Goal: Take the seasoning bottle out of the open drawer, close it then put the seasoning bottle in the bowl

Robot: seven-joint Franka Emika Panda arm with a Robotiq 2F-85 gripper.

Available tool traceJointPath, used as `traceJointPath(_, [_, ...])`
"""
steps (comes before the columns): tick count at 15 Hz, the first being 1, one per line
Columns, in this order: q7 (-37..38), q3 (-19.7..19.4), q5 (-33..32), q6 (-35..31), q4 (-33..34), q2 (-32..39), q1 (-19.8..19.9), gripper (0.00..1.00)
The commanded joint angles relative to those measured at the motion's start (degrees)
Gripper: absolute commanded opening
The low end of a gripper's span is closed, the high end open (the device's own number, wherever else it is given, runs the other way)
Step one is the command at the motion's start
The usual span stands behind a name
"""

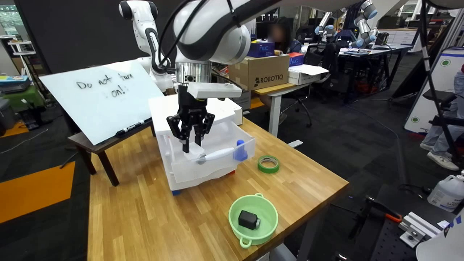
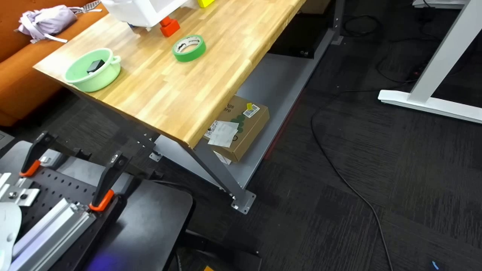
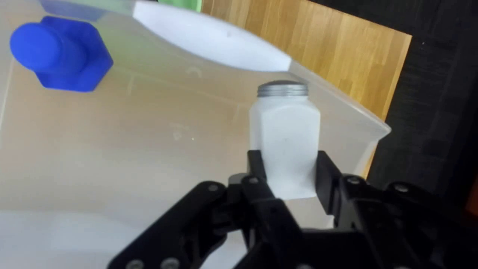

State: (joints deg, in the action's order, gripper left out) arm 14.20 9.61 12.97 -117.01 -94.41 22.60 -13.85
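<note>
The seasoning bottle (image 3: 289, 142) is white with a grey threaded metal top. In the wrist view it lies between both fingers of my gripper (image 3: 287, 168), which press against its sides. In an exterior view the gripper (image 1: 192, 143) reaches down into the open drawer (image 1: 192, 174), and the bottle (image 1: 194, 150) is inside the drawer walls. Whether it touches the drawer floor is unclear. The drawer is translucent with a white handle (image 3: 220, 41). The lime-green bowl (image 1: 270, 214) stands near the table edge with a black object inside; it also shows in an exterior view (image 2: 99, 81).
A blue piece with a hexagonal base (image 3: 71, 56) stands in the drawer's other front corner. A green tape roll (image 1: 268, 170) lies beside the drawer. A red block (image 2: 169, 27) stands by the chest. A whiteboard (image 1: 105, 101) leans at the table's far side.
</note>
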Motion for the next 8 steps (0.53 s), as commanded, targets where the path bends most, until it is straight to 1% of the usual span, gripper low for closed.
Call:
traceJointPath(1, [0.7,0.4,-2.8,0.1,-0.9,-2.7,-1.8,0.12])
traceJointPath(4, [1.3,0.6,-5.0,0.5,-0.8,-3.9,-3.0,0.12])
traceJointPath(8, [1.3,0.7,-6.2,0.4,-1.0,-3.9,-3.4,0.12])
